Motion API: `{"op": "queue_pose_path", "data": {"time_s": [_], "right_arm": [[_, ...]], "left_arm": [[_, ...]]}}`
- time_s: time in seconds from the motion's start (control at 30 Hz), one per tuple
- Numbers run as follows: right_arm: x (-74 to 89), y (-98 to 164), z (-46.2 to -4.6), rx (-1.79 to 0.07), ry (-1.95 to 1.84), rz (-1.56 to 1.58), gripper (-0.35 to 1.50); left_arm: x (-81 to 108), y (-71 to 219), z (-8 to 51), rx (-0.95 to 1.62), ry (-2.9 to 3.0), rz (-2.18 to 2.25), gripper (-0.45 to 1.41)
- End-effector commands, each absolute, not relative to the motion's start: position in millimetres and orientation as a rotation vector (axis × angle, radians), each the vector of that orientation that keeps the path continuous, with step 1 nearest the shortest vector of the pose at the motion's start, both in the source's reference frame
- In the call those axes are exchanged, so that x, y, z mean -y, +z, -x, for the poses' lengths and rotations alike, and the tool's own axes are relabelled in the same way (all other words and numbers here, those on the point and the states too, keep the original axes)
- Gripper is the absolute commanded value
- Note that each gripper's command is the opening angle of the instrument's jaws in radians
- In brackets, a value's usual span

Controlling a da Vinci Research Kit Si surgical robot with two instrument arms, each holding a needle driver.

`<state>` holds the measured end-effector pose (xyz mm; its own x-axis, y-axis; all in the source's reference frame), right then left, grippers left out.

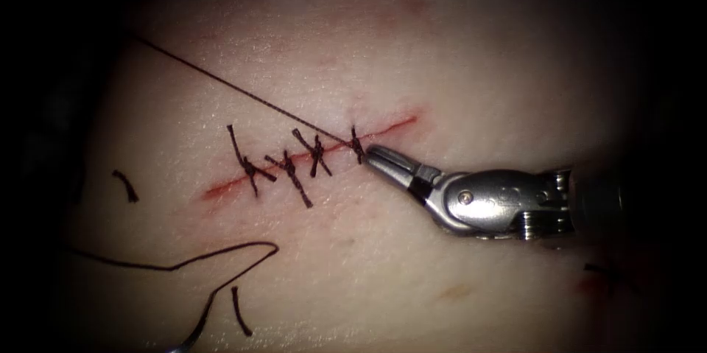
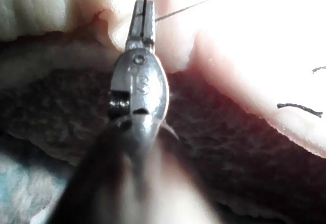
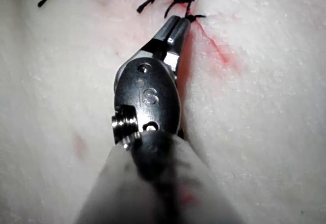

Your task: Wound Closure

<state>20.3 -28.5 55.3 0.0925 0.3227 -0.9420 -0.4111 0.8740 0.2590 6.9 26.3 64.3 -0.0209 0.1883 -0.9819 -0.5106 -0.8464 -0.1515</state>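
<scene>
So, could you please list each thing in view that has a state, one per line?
Right tool: jaws shut at the rightmost knot, on the thread.
Left tool: jaws shut on the thread, which is drawn taut.
Cut: crossed by four stitches, right end open.
Cut thread ends: lying loose on the tissue.

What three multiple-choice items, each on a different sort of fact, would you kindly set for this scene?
1. Where is the right tool's tip? A at the rightmost stitch; B at the leftmost stitch; C on a loose thread end.
2. How many stitches cross the cut? A two; B four; C seven.
3. On the left tool, how are the fingers? A wide open; B shut on a needle; C shut on thread.
Key: 1 A, it touches that knot; 2 B, four dark stitches show; 3 C, taut thread runs between them.
</scene>
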Motion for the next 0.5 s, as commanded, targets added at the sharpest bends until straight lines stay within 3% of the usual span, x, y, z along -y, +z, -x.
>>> {"op": "queue_pose_path", "data": {"time_s": [0.03, 0.3, 0.5], "right_arm": [[29.3, 55.9, -20.4, -1.372, 0.544, 0.075, -0.35], [29.3, 55.6, -21.0, -1.371, 0.548, 0.075, -0.35], [29.1, 54.4, -21.4, -1.402, 0.543, 0.06, -0.35]], "left_arm": [[-26.6, 64.8, -6.7, -0.342, 1.916, 1.78, -0.45], [-25.9, 64.4, -6.5, -0.281, 1.791, 1.822, -0.45], [-22.8, 61.2, -0.7, -0.229, 1.708, 1.914, -0.45]]}}
